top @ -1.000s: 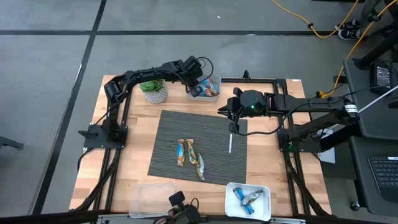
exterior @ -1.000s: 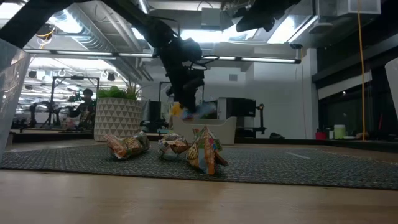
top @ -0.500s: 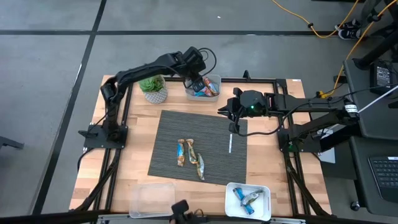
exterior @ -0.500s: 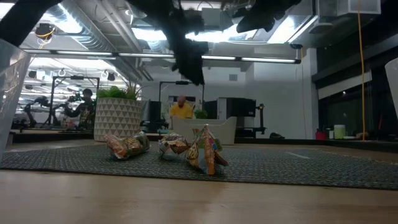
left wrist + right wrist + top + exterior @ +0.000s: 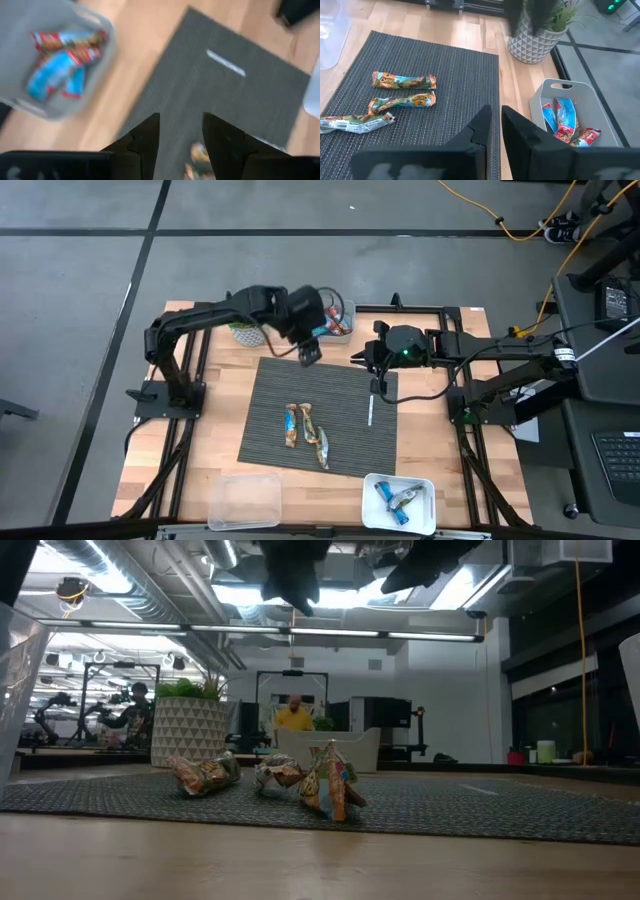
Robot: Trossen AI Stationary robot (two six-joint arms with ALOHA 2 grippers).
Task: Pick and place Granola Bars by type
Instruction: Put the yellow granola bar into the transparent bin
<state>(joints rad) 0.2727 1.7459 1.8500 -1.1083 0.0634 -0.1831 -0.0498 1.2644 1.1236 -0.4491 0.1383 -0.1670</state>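
Hovering empty with fingers spread, the left gripper point(image 5: 309, 352) faces three light, crinkly, slippery Granola Bars point(image 5: 305, 433) at the mat's point(image 5: 270, 385) six o'clock, best pinched mid-wrapper.

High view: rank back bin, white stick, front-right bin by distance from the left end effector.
From the left end effector:
1. Back bin, just behind it, at the mat's far edge.
2. White stick, on the mat's right side.
3. Front-right bin, at the table's near edge.
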